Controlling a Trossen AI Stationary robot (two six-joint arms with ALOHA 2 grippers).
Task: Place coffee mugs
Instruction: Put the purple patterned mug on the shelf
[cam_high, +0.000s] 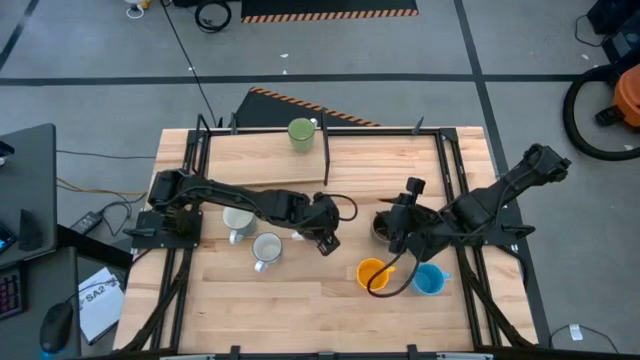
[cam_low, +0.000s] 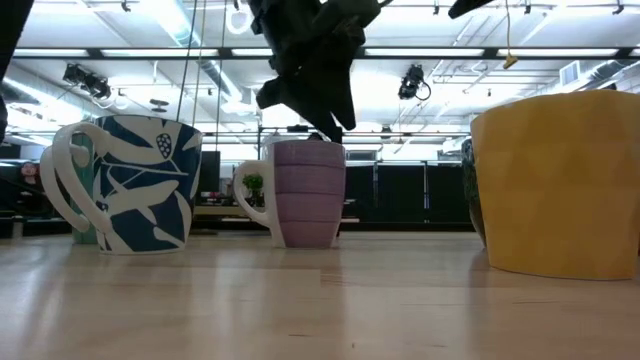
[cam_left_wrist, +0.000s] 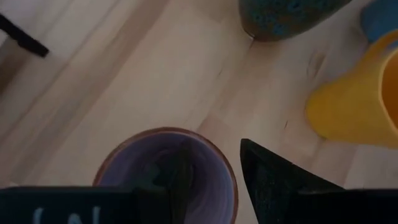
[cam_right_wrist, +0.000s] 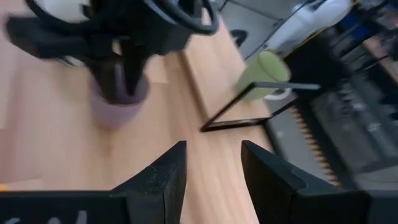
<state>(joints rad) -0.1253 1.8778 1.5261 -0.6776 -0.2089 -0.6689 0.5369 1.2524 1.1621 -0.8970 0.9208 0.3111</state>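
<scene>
left pincer (cam_left_wrist: 211, 180): above rim of lilac mug (cam_left_wrist: 166, 177), not clamped | lilac mug: upright on table (cam_high: 300, 300), just left of dark brown mug (cam_high: 383, 228) | right pincer (cam_right_wrist: 211, 168): open, empty, above dark brown mug | orange mug (cam_high: 371, 273): near dark brown mug
</scene>
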